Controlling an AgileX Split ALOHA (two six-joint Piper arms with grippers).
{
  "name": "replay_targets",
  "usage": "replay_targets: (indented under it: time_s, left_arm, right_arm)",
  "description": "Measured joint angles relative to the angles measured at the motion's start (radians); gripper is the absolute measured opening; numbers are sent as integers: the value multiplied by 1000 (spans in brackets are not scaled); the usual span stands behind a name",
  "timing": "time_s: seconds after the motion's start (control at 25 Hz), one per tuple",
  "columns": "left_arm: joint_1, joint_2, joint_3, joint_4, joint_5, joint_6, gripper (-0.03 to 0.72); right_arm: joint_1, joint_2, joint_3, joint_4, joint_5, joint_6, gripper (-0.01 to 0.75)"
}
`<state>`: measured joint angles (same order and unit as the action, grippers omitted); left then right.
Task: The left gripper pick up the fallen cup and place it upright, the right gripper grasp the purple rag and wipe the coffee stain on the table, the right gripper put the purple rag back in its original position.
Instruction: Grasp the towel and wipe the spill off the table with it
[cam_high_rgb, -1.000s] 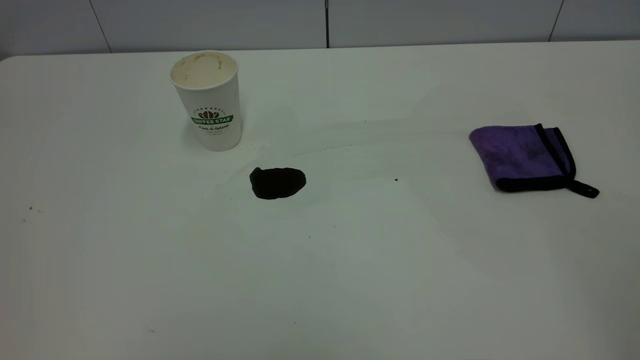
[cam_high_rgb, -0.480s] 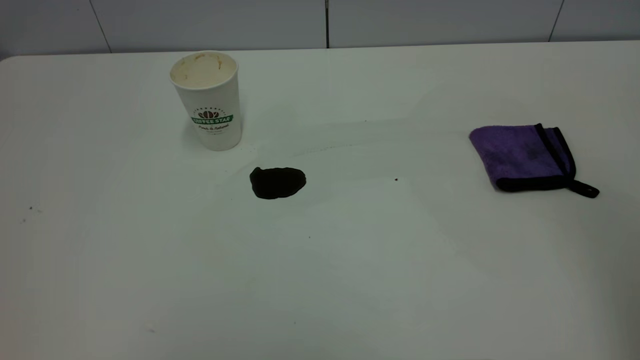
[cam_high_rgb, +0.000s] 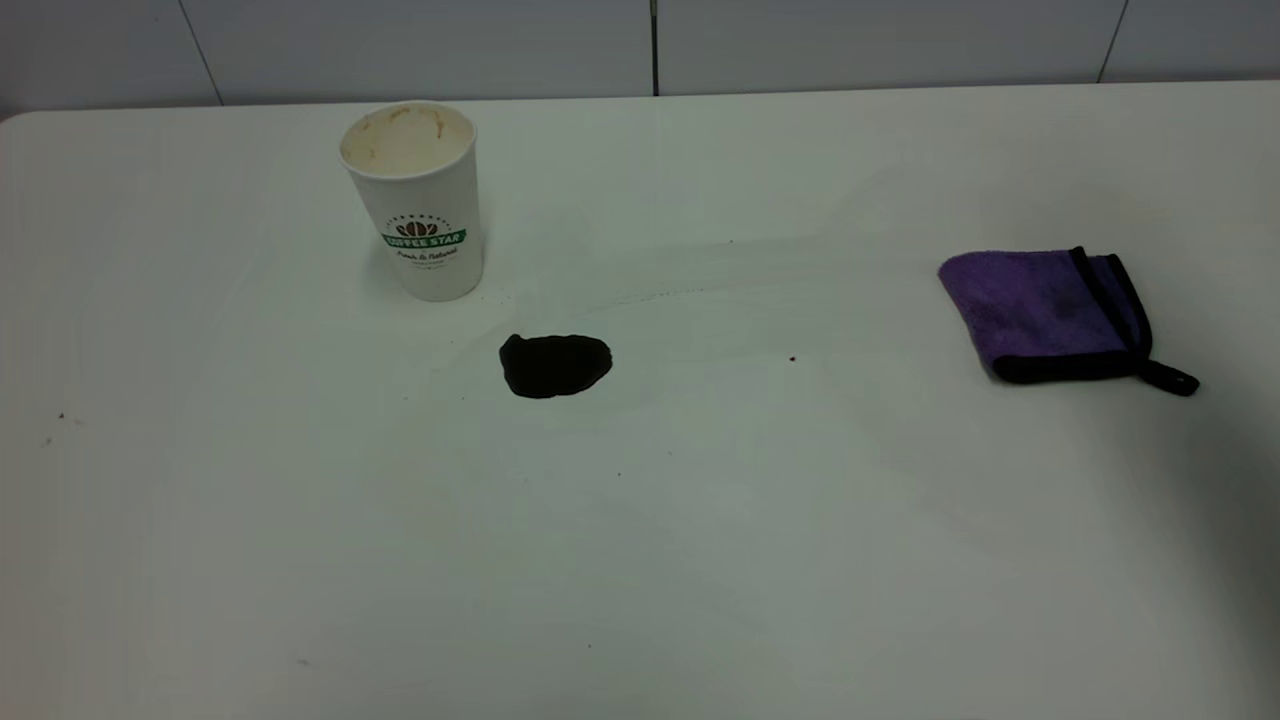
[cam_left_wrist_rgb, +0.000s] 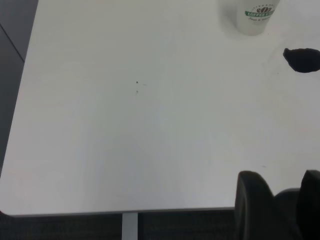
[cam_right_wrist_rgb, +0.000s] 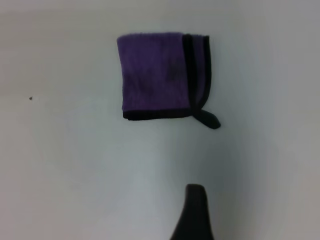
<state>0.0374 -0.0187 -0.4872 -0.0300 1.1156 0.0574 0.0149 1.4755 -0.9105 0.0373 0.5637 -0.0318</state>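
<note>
White tapered paper cup (cam_high_rgb: 415, 200) with its green banner stands upright on the plain white table (cam_high_rgb: 700, 520), just beside the glossy black-brown coffee stain (cam_high_rgb: 555, 365). Folded purple rag (cam_high_rgb: 1050, 313) with black trim lies well apart. Left gripper (cam_left_wrist_rgb: 277, 210) and right gripper (cam_right_wrist_rgb: 194, 212) hold nothing; the left is partly open, the right's opening cannot be told.
</note>
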Motion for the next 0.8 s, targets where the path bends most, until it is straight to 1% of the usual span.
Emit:
replay_targets:
  time_s: [0.12,0.4,0.52,0.8]
  left_arm:
    - [0,0,0,0,0,0,240]
    - [0,0,0,0,0,0,240]
    - [0,0,0,0,0,0,240]
    - [0,0,0,0,0,0,240]
  right_arm:
    - [27,201,-96,1,-19,-29,730]
    - [92,597,-354,0,-23,-71,730]
    - [107,711,-446,0,-24,-86,730]
    - [109,913,-619,-12,-11,-98,725]
